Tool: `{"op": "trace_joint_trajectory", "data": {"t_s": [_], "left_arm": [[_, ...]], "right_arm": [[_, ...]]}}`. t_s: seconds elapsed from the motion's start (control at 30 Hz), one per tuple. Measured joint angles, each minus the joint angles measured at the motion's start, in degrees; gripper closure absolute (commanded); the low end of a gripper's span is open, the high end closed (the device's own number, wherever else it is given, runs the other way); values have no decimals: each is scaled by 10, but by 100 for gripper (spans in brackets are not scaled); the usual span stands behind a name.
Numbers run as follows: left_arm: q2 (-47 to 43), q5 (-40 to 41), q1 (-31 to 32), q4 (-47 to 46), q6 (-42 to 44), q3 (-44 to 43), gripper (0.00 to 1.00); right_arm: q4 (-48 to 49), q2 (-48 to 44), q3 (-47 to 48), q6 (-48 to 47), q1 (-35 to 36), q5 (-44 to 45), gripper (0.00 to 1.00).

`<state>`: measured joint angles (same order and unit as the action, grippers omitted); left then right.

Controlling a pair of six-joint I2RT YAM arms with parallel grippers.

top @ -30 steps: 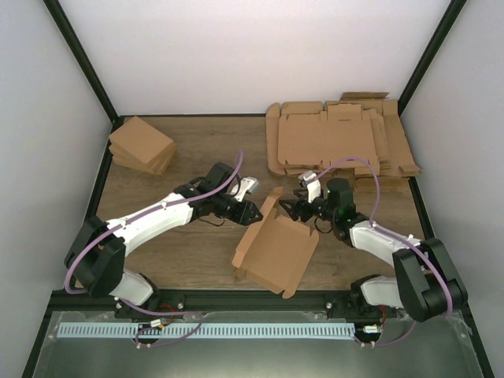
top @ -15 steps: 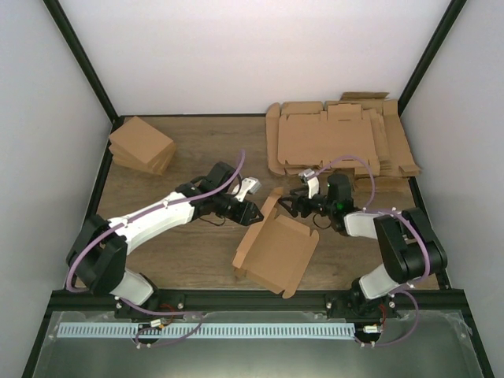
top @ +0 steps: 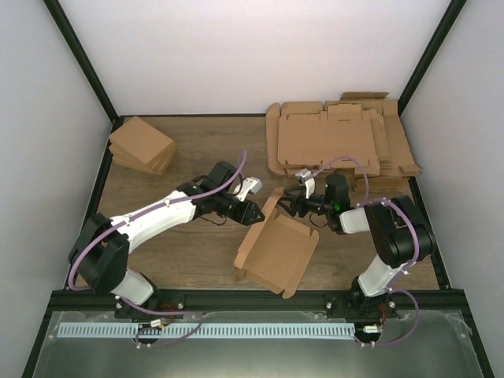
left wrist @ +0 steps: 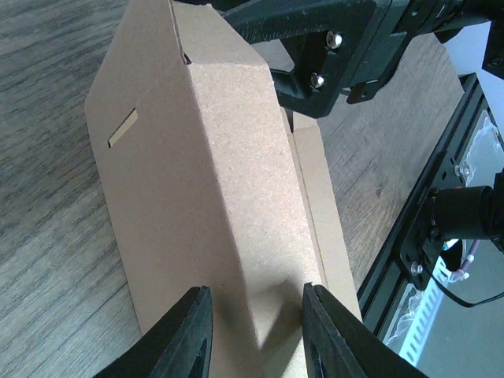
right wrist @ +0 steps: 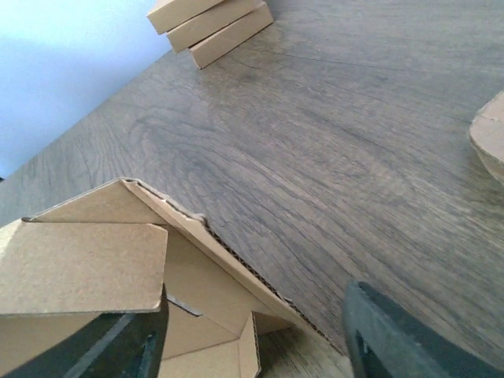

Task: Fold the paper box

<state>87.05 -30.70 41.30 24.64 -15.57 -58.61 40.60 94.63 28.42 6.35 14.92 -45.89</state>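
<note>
Now the right arm (top: 378, 224) is pulled in close to the half-folded paper box (top: 277, 253).

The box is left on the table (top: 189, 260), unmoved since a moment ago, with the pile of flat sheets (top: 331, 138) behind it. Its far left wall is pinched by the left gripper (top: 253, 211). The right gripper (top: 291, 206) is closing at its far corner, with nothing squeezed. Only that arm has been swung inward, so a push on the raised flap (right wrist: 83, 268) is probably planned.

Roughly behind paper box (top: 276, 250), sheet pile (top: 339, 142)
</note>
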Motion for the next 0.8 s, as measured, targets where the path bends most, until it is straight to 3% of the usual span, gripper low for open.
{"op": "trace_joint_trajectory", "data": {"t_s": [0.47,0.63,0.8], "left_arm": [[0,7,0,2,0,0,66],[0,8,0,3,-1,0,66],[0,11,0,3,-3,-1,67]], "right_arm": [[-10,-56,-16,-44,39,44,89],[-16,-79,-34,-52,59,89,99],[-24,-92,-36,-55,80,135,99]]}}
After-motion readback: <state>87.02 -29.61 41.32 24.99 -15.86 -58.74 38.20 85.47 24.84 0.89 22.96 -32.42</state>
